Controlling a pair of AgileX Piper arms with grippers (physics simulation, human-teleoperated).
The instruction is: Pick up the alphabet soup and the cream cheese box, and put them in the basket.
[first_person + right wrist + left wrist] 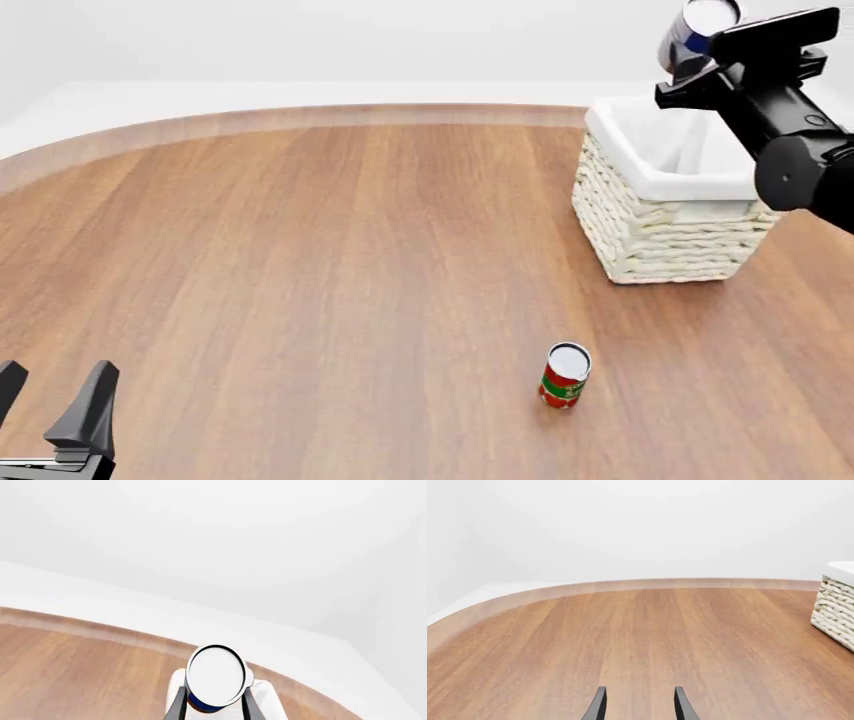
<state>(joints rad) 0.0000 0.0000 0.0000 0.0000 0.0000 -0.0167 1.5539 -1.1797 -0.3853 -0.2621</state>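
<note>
We see bare table [294,260] left and centre; only the red-green can [565,376] stands near-right, basket [667,215] far-right.

A red and green can [566,376] is seen upright on the wooden desk [294,260], well apart from anything else.

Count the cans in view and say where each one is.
2. The alphabet soup is held in the right gripper above the basket; the red and green can stands on the table. Others may be hidden inside the basket.
</note>
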